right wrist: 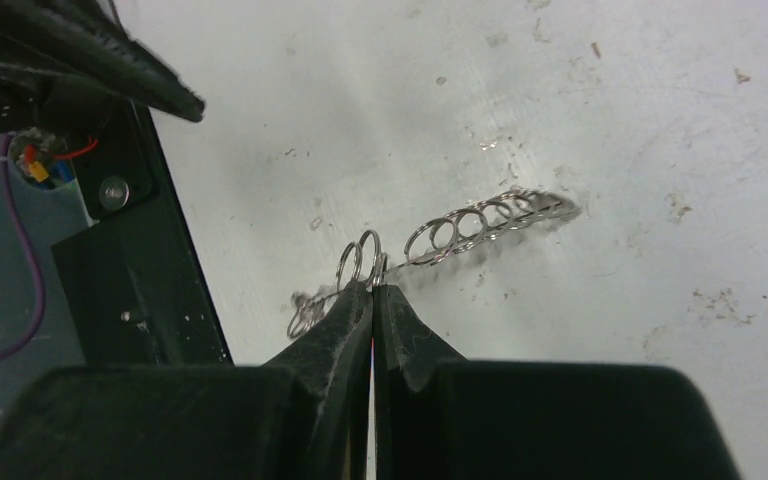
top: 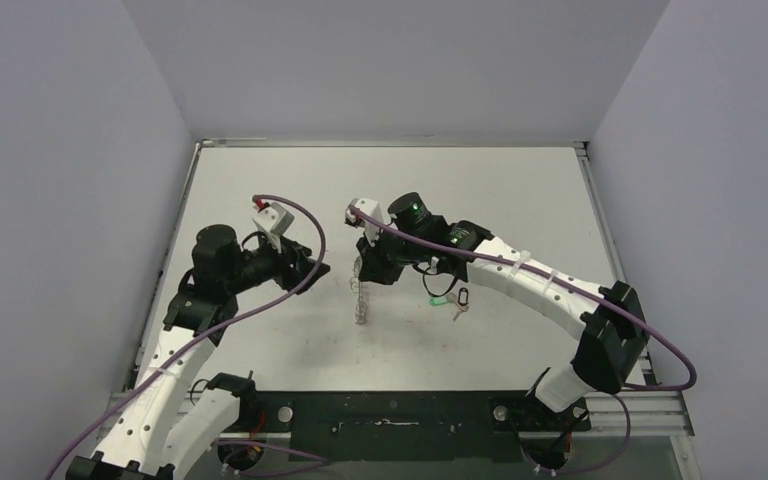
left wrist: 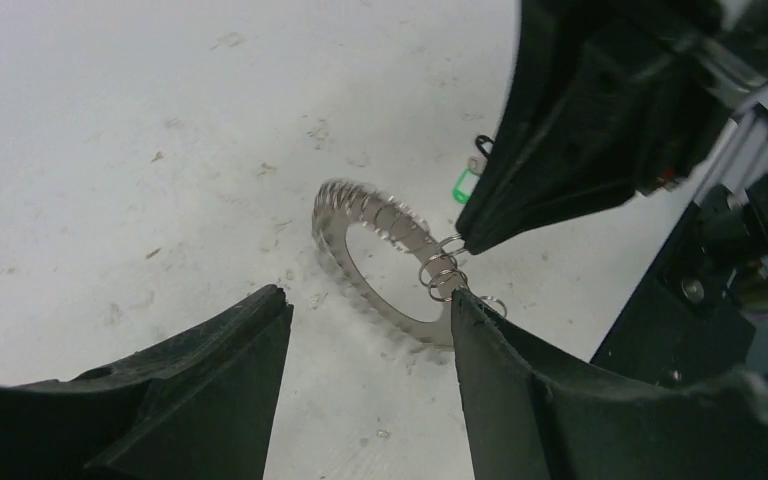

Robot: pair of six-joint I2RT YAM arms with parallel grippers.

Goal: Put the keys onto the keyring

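The keyring (left wrist: 348, 262), a broad silvery ring fringed with small wire loops, is held tilted on edge above the white table; from above it shows edge-on (top: 362, 302). My right gripper (right wrist: 373, 285) is shut on its rim among the loops (right wrist: 480, 220), and its black fingertips (left wrist: 480, 225) show in the left wrist view. My left gripper (left wrist: 368, 296) is open just short of the ring, its right finger (left wrist: 505, 370) hiding the ring's near rim. The keys (top: 459, 301), with green tag (left wrist: 465, 185) and black tag, lie on the table beyond the right gripper, held by nothing.
Grey walls close the table (top: 260, 340) on three sides. A black base rail (top: 390, 415) runs along the near edge between the arm bases. Both grippers crowd together at the table's middle, the left gripper (top: 316, 268) just left of the right gripper (top: 363, 272).
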